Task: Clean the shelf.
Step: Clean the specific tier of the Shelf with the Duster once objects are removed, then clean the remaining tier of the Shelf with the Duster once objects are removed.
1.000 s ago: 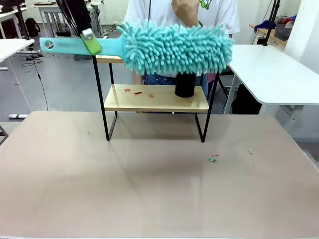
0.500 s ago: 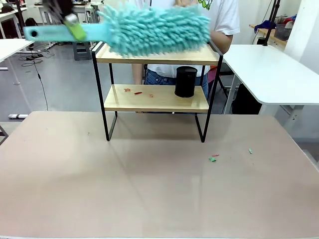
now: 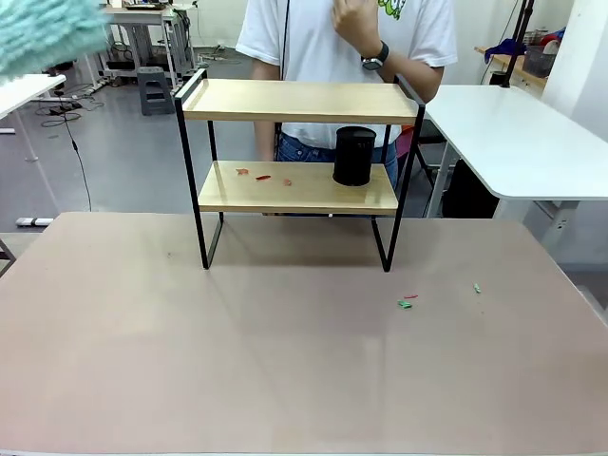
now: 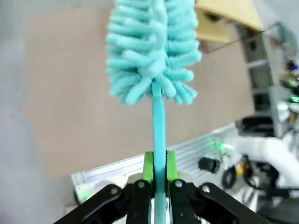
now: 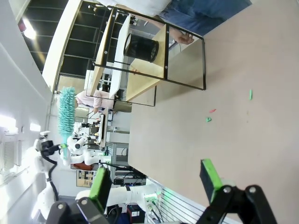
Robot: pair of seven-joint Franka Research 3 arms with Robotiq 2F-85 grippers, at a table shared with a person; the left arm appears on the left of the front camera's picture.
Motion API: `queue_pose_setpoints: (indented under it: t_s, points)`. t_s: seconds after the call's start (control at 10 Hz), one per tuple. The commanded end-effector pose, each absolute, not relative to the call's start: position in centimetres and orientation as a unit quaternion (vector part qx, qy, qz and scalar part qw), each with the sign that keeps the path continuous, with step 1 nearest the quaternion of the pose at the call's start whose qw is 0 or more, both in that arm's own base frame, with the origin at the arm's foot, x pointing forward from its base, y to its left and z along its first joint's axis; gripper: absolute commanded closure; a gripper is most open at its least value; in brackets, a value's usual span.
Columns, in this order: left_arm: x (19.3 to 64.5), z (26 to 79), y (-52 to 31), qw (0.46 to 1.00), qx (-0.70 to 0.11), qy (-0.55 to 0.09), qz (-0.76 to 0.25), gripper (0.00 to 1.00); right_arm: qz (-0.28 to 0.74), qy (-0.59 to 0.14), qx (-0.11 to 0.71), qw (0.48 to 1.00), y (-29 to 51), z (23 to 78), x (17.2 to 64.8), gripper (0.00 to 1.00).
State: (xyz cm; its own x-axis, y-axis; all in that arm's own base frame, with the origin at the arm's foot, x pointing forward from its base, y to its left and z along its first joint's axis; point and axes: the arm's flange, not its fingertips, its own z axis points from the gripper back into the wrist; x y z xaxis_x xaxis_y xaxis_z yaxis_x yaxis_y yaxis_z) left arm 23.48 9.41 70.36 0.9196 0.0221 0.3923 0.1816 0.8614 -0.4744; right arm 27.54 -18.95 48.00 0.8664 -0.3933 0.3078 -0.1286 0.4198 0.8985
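– At the left gripper (image 4: 159,166), what's the grip?
– Clenched. Its green pads (image 4: 148,163) pinch the flat handle (image 4: 159,126) of a teal duster (image 4: 152,46). The handle runs straight out from the jaws to the fluffy head.
– Duster position, taking the shelf (image 3: 294,100) as reference?
– Front view: the head sits up and well to the left of the shelf, above its top board and not touching it.
– Right gripper (image 5: 155,178)?
– Released, jaws spread wide, nothing between them. It hangs over the brownish tabletop (image 3: 285,380), well in front of the shelf.
– Where is the shelf itself?
– It stands on its four black legs at the far middle of the tabletop, both wooden boards level.
– Containers?
– One, a black cylindrical cup (image 3: 354,155). It is upright on the lower board, toward the right end. Whether anything is inside cannot be told.
– Anything else on that board?
– A few small red scraps (image 3: 263,176), left of the cup and apart from it.
– And off the shelf?
– On the tabletop in front of the shelf's right legs there is a green scrap with a red one beside it (image 3: 407,302). Another green bit (image 3: 477,287) lies further right.
– Behind the shelf?
– A person in a white shirt (image 3: 418,28) stands just behind it, one hand (image 3: 356,21) raised, a dark watch (image 3: 377,59) on that wrist.
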Motion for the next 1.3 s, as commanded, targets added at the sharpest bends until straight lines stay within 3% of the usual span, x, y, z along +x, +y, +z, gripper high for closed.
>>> queue_pose_setpoints:
  t_s: [0.0,0.3,0.4,1.2]
  points:
    - [24.2,64.5,8.5,0.966,-0.203,-0.156,0.027,0.88,-0.072,-0.259,0.536,0.8,-18.9,48.1,27.8,0.0]
    - [28.3,57.9,7.3,0.989,-0.098,-0.001,-0.11,0.88,-0.072,-0.259,0.536,0.8,-18.9,48.1,27.8,0.0]
    - [24.8,60.2,9.6,0.981,-0.163,-0.104,0.001,0.88,-0.072,-0.259,0.536,0.8,-18.9,48.1,27.8,0.0]
    - [24.8,60.2,9.6,0.981,-0.163,-0.104,0.001,0.88,-0.072,-0.259,0.536,0.8,-18.9,48.1,27.8,0.0]
